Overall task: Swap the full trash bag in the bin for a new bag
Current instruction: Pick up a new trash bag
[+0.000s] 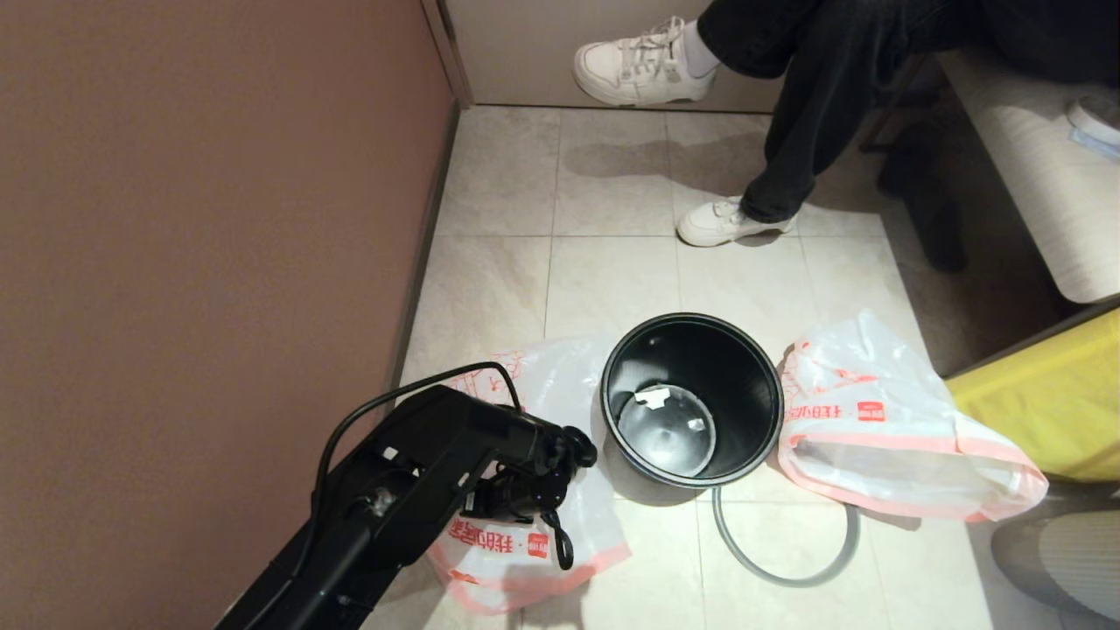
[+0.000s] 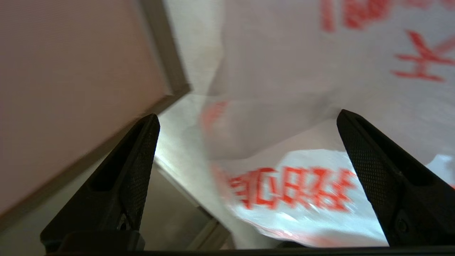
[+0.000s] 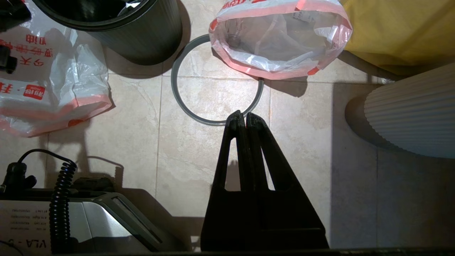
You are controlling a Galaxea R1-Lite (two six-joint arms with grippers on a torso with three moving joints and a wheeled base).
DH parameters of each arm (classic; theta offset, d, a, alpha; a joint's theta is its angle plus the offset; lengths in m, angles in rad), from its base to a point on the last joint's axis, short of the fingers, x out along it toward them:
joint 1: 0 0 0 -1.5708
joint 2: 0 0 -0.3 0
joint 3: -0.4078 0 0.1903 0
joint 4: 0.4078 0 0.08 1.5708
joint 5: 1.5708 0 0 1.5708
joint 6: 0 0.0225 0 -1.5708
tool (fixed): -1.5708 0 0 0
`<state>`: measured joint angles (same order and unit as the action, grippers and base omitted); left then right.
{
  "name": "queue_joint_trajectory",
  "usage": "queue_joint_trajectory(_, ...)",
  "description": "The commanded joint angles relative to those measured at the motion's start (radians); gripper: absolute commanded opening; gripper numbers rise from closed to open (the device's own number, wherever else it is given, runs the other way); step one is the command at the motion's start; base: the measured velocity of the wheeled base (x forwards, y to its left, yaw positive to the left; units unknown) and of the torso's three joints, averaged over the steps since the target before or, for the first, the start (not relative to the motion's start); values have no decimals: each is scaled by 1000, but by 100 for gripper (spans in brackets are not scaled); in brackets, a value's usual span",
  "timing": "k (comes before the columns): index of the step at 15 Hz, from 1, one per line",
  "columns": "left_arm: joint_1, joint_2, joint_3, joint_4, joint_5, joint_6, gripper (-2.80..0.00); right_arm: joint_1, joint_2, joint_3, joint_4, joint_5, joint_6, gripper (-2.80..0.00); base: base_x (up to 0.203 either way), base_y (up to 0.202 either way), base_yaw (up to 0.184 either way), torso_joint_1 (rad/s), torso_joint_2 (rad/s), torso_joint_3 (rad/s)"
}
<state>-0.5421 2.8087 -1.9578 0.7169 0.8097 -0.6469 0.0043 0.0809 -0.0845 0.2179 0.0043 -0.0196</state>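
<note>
The black bin (image 1: 691,398) stands upright on the tiled floor with no bag in it and a few scraps at its bottom. Its grey ring (image 1: 779,551) lies loose on the floor in front of it. The full trash bag (image 1: 884,429) lies bulky to the bin's right, its pink-hemmed mouth (image 3: 280,39) gaping. The new bag (image 1: 542,490) lies limp to the bin's left. My left arm (image 1: 420,472) reaches over it. My left gripper (image 2: 247,115) is open wide just above the new bag (image 2: 295,192), holding nothing. My right gripper (image 3: 241,115) is shut and empty, held high and short of the grey ring (image 3: 199,113).
A brown wall (image 1: 201,262) runs close along the left. A seated person's feet (image 1: 731,223) rest beyond the bin. A yellow object (image 1: 1050,402) and a ribbed white object (image 3: 412,113) stand at the right. The robot base (image 3: 71,220) is near the new bag.
</note>
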Motion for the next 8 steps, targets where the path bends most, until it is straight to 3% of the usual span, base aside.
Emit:
queue_joint_trajectory(1,-10,67,-4,-47,-18,-12,0,0,0,0,1,0,0,-280,0,0,0,0,0,0)
queue_joint_trajectory(2,-21,69,-3,-71,-70,-22,0,0,0,0,1,0,0,-280,0,0,0,0,0,0)
queue_joint_trajectory(4,-48,62,-2,-88,-249,-73,0,0,0,0,1,0,0,-280,0,0,0,0,0,0)
queue_joint_trajectory(6,-48,30,-3,-132,-329,-54,0,0,0,0,1,0,0,-280,0,0,0,0,0,0)
queue_joint_trajectory(7,-41,34,-3,-138,-337,-38,-273,0,0,0,1,0,0,-280,0,0,0,0,0,0)
queue_joint_trajectory(8,-34,49,-3,-139,-337,-28,-280,0,0,0,1,2,0,-280,0,0,0,0,0,0)
